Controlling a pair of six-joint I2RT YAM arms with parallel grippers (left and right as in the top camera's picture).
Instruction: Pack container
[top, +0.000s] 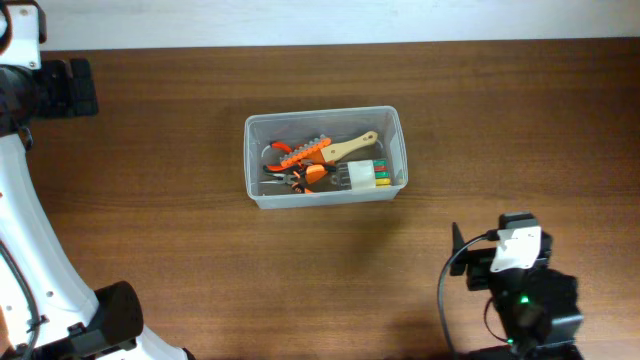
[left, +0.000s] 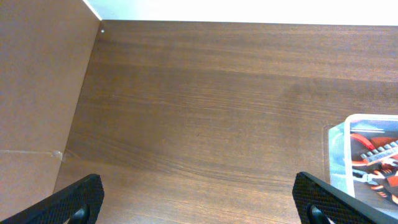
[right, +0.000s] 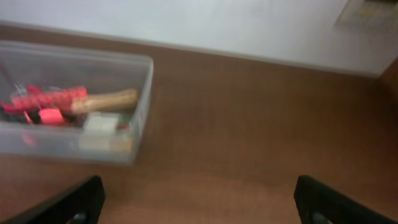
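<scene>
Right tool (right: 199, 202) fingers apart, container (top: 322, 198) ahead-left, well clear; left tool (left: 199, 200) apart, container off right.

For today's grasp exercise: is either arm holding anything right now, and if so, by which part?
Nothing held: left gripper and right gripper are open and empty.
</scene>
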